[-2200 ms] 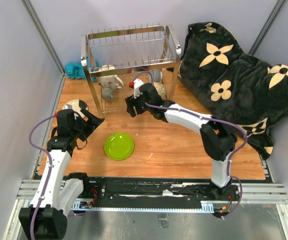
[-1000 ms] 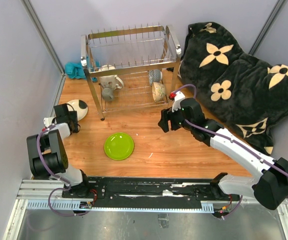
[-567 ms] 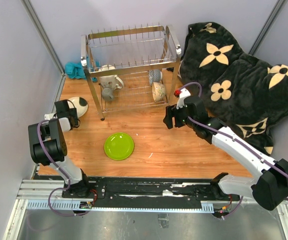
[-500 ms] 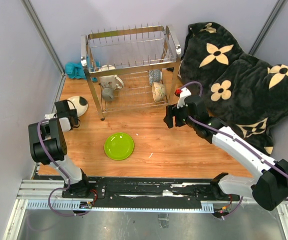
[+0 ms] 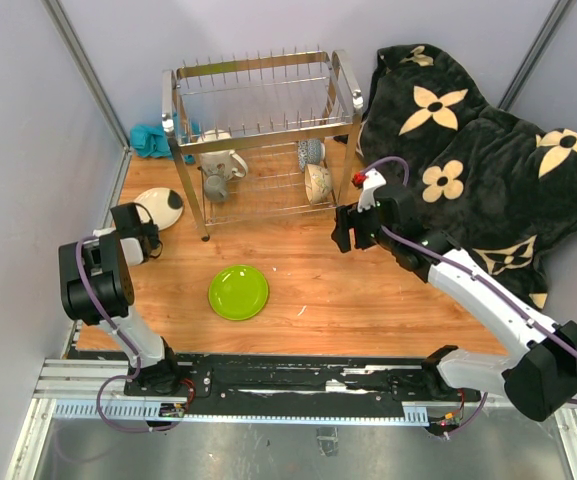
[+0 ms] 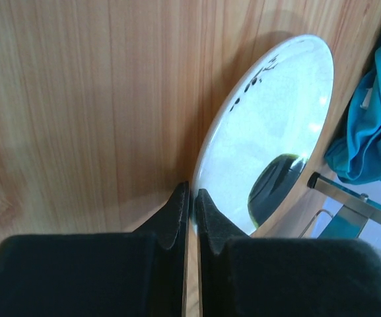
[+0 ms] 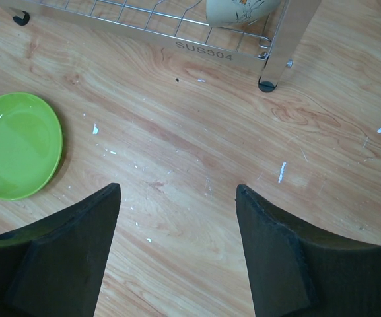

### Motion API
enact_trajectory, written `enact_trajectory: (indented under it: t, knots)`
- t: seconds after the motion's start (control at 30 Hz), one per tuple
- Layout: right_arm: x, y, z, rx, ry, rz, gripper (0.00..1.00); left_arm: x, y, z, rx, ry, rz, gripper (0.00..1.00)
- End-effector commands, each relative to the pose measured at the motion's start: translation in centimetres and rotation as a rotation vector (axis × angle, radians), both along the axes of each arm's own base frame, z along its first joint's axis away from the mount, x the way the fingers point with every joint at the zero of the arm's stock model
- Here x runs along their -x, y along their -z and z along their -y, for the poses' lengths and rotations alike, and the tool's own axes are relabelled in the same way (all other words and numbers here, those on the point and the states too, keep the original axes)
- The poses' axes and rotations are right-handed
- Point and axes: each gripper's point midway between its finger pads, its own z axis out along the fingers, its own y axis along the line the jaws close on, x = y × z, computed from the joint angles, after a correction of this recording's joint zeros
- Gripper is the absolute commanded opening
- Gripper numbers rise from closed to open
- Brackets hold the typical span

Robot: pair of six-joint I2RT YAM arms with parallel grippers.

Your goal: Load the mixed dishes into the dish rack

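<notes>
Left gripper [image 6: 191, 193] has just been closed: its fingers are now clamped on the rim of the cream plate [image 6: 269, 125], on the table [image 5: 368, 300] left of the dish rack [image 5: 258, 100]. Right gripper [image 7: 177, 191] is held apart, empty, drawn back. Lifting the plate is judged next.

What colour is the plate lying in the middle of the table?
The plate is lime green all over; the top camera shows it best.
</notes>
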Motion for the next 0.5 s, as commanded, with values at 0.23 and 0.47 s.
enact_trajectory:
  t: [0.23,0.47]
  knots:
    - [1.8,-2.4,0.5,-0.031,-0.054,0.001,0.73,-0.1,-6.5,1.5,-0.031,0.084,0.219,0.00]
    - [3.3,-3.6,0.4,-0.077,-0.086,-0.006,0.74,2.7,-9.9,2.8,-0.046,0.103,0.284,0.01]
